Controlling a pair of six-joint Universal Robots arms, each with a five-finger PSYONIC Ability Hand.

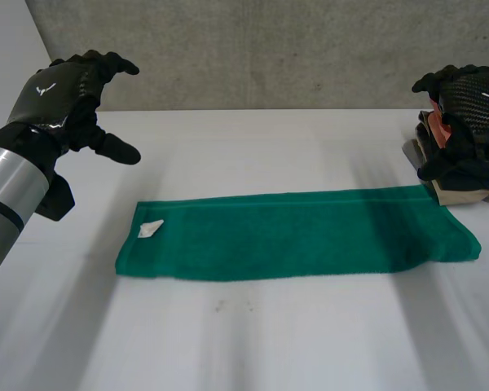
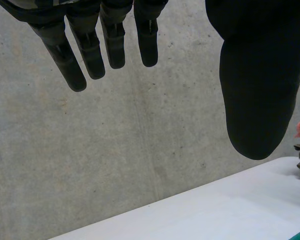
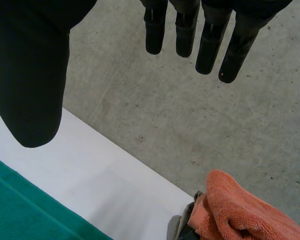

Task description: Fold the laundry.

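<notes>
- My left hand [image 1: 59, 91] hung in the air toward the table's far left corner, fingers [image 2: 90, 55] straight and the thumb spread away from them, grasping nothing
- My right hand [image 1: 473, 102] hung by the right edge, likewise released, its fingers [image 3: 210, 47] straight and apart from the thumb; the pile of folded cloths [image 1: 456, 194] sat close under it, an orange cloth [image 3: 240, 212] among them
- The green towel [image 1: 293, 232] lay flat as a long strip across the middle of the white table [image 1: 244, 342], long sides parallel to the near edge, its right end just beside the pile and its left end short of the left edge; neither hand touched it
- A small white tag [image 1: 150, 229] lay on the towel close to its left end
- I judged the towel light, soft and limp: terry with some grip, unlikely to slip from a pinch, sure to sag and drag if lifted by one point, with nothing in it to break
- I judged the best hold to be the two corners of one short end, one hand on each, pinched between thumb and fingers, so that end could be carried over to meet the other
- The risk I saw was catching only a top layer if the strip was doubled, which I could not tell; the right end also lay close enough to the pile to disturb it
</notes>
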